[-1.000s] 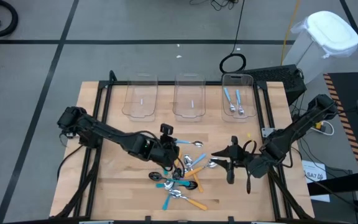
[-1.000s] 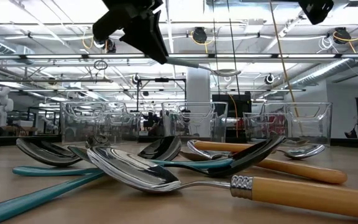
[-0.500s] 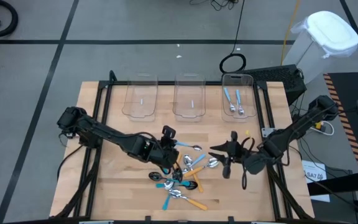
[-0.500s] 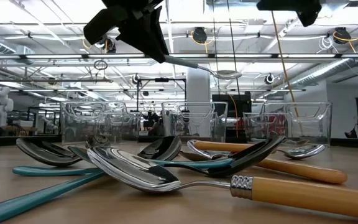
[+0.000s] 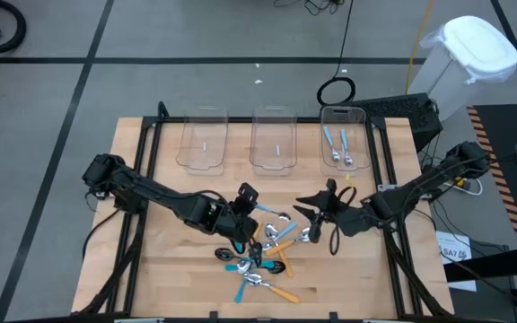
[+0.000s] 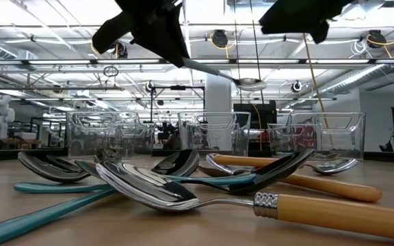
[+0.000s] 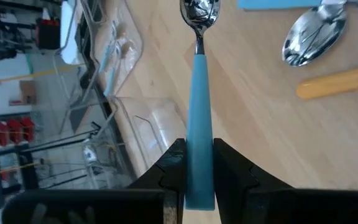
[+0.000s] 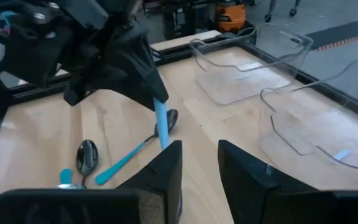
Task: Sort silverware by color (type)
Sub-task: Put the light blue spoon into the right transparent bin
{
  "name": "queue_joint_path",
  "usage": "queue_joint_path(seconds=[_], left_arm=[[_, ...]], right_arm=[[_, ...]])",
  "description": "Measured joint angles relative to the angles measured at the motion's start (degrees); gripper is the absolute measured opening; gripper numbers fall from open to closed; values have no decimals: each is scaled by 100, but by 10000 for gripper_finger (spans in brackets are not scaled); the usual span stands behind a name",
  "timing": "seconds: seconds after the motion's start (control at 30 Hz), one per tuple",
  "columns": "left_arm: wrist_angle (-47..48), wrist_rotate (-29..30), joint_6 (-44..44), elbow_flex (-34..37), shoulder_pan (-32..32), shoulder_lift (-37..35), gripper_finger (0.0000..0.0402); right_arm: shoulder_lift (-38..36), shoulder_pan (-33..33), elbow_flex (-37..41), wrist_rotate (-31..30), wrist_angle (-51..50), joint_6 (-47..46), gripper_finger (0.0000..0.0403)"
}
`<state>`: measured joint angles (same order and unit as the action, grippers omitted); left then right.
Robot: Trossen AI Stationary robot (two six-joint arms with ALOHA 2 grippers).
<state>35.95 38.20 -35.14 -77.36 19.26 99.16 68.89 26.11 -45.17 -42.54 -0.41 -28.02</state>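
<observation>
Light-blue spoon [image 7: 199,112] lifted off the bench [image 5: 173,278].
Your left gripper [image 5: 251,211] has its fingers clamped on the spoon's handle, above the heap of spoons [image 5: 260,262] near the bench's front edge. Your right gripper [image 5: 308,215] hangs just beside it, fingers parted and holding nothing.

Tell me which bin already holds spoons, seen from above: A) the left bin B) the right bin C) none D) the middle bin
B: in the high view two light-blue-handled spoons lie in the right bin, while the left bin and middle bin show none.
</observation>
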Motion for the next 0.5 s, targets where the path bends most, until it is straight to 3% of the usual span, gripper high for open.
queue_joint_path(seconds=[0.5], left_arm=[[-405, 87, -1353, 11, 291, 250, 52]], right_arm=[[803, -901, -2, 2025, 913, 87, 103]])
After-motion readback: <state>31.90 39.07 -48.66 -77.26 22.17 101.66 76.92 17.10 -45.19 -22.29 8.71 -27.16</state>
